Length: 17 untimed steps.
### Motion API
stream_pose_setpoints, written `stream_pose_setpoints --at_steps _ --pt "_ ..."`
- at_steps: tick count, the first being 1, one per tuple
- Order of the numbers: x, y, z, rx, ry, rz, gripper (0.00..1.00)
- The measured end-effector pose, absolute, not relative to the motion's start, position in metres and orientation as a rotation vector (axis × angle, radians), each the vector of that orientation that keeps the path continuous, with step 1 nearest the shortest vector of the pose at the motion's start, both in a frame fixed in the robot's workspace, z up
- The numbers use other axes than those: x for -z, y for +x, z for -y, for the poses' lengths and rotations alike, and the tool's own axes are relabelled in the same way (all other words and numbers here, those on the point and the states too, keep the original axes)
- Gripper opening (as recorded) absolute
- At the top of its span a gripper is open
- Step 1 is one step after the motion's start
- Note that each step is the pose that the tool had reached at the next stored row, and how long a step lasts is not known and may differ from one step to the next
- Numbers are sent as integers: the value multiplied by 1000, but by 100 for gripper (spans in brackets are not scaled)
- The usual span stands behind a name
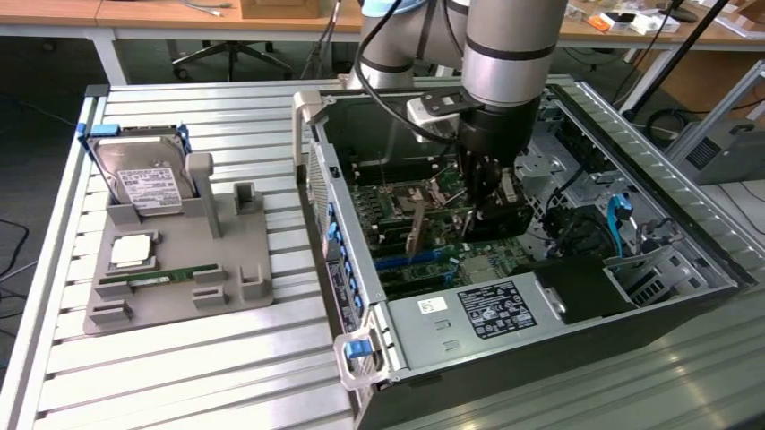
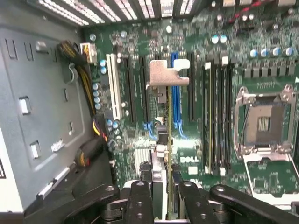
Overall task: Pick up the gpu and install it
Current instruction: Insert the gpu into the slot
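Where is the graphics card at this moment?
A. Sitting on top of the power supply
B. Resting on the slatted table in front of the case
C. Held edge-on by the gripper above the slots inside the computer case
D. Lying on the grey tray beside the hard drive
C: the gripper is shut on the graphics card, which hangs edge-on over the motherboard slots inside the computer case, its metal bracket leading.

Open computer case (image 1: 669, 269) reachable from above. Inside, arm's gripper (image 2: 161, 193) and upright gpu (image 2: 163, 116) occupy gap over motherboard slots (image 2: 140, 88); power supply (image 1: 478, 309) and drive cage (image 1: 651, 278) crowd nearby.
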<state>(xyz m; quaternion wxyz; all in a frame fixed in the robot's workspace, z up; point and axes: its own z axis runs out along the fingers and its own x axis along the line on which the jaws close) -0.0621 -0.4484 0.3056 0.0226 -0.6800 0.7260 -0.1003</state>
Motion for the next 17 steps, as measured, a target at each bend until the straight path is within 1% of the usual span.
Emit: stream_pose_setpoints --at_steps 3,6,7,9,12,14,17 --pt "-306 -62 448 313 -2105 -2247 27" --pt "-306 -62 449 244 -2076 -2228 27" --pt "-305 -62 449 213 -2063 -2219 27" --pt "-305 -62 449 184 -2050 -2210 27" --pt "-304 -64 449 189 -2051 -2212 27" --pt "-302 -68 449 205 -2050 -2225 27" --pt "-300 -70 449 208 -2024 -2250 27"
